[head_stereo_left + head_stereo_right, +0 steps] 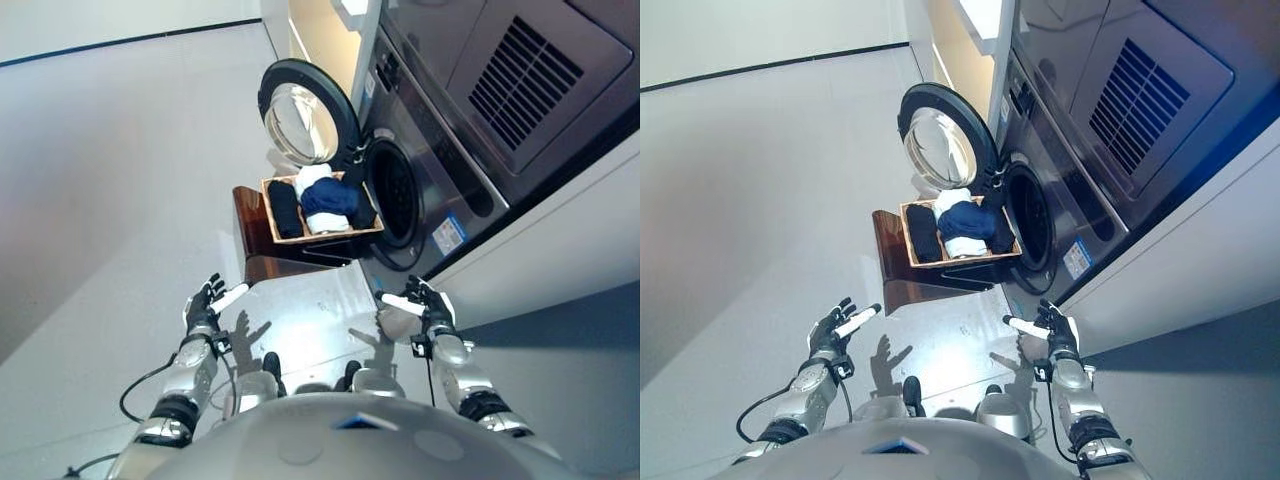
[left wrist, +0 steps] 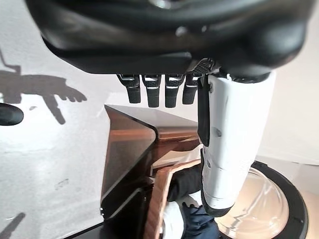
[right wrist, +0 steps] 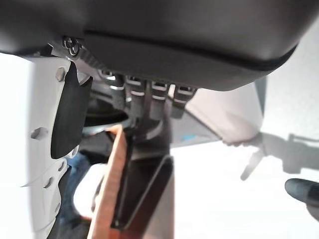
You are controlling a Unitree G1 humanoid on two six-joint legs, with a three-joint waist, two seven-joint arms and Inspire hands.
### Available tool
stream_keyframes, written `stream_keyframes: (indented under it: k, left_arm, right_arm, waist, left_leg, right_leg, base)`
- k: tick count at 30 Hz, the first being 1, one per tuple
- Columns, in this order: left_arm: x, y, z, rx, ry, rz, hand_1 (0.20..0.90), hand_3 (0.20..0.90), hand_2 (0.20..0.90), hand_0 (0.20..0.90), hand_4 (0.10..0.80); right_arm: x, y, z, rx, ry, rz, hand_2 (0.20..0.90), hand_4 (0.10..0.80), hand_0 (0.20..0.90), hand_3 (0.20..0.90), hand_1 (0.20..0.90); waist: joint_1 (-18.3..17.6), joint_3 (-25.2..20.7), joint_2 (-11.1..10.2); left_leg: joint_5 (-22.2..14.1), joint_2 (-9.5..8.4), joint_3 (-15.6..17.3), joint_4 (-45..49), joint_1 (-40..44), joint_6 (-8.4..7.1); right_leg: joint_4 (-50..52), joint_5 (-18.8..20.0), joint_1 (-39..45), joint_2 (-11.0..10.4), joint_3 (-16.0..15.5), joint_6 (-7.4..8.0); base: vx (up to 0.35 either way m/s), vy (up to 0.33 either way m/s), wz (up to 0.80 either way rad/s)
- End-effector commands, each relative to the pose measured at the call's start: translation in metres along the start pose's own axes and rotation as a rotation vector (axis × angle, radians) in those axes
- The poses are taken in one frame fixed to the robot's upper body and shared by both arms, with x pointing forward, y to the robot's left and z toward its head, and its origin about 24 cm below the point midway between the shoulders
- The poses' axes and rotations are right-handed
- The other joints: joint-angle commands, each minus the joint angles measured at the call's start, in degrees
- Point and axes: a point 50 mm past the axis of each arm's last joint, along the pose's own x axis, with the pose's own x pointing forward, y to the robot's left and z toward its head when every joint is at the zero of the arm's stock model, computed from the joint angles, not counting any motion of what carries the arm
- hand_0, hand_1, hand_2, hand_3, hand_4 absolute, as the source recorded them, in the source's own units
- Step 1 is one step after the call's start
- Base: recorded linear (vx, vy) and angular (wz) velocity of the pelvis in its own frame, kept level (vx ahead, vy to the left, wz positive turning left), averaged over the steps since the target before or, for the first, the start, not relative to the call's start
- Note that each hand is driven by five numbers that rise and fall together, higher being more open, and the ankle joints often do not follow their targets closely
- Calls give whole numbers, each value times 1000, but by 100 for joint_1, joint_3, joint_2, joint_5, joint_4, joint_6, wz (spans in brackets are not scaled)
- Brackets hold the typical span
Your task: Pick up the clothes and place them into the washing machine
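Observation:
A wooden basket (image 1: 276,232) rests on a dark brown stand (image 1: 252,222) in front of the washing machine (image 1: 440,150). It holds a black garment (image 1: 285,208), a dark blue one (image 1: 329,197) and white cloth (image 1: 312,176). The machine's round door (image 1: 305,113) stands open, showing the dark drum opening (image 1: 395,193). My left hand (image 1: 205,304) hovers open, short of the stand on its left. My right hand (image 1: 425,303) hovers open on the right, near the machine's front. Both hold nothing. The left wrist view shows the basket's rim (image 2: 158,199) and clothes beyond the fingers (image 2: 157,90).
A pale glossy floor (image 1: 120,180) spreads to the left of the stand. A white cabinet side (image 1: 540,240) runs along the right beside the machine. A second appliance with a vent grille (image 1: 525,65) sits above the washer.

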Motion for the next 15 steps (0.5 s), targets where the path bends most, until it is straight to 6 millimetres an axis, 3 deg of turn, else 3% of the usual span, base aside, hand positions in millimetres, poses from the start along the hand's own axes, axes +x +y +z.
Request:
stream_keyframes:
  k: [1,11,12,15]
  left_arm:
    - [11,0,48,9,-187,-11,900,900,900,900,800]
    - [11,0,56,13,-212,-29,900,900,900,900,800]
    - [10,-1,57,20,-217,-39,900,900,900,900,800]
    - [11,6,56,41,-209,-25,900,900,900,900,800]
  right_arm:
    - [9,3,45,33,-177,1,900,800,900,900,900]
    - [6,-5,28,104,-124,-41,900,800,900,900,900]
    - [5,-7,23,106,-106,-46,900,800,900,900,900]
    - [5,-6,21,109,-100,-42,900,800,900,900,900]
  waist:
    - [33,-27,-84]
    - [17,-98,-257]
    - [9,-74,-290]
    - [-23,-8,-310]
  left_leg:
    - [-545,-214,78,523,-77,121]
    - [-677,-447,84,495,-90,233]
    - [-721,-491,39,512,-46,285]
    - [-783,-500,-36,522,73,356]
  right_leg:
    - [911,132,-388,84,212,32]
    - [922,808,-312,-215,203,220]
    - [1215,1024,-358,-266,207,197]
    - [1684,1091,-566,-175,326,97]
  base:
    - [52,62,-9]
    - [66,125,0]
    - [90,170,14]
    - [102,180,19]
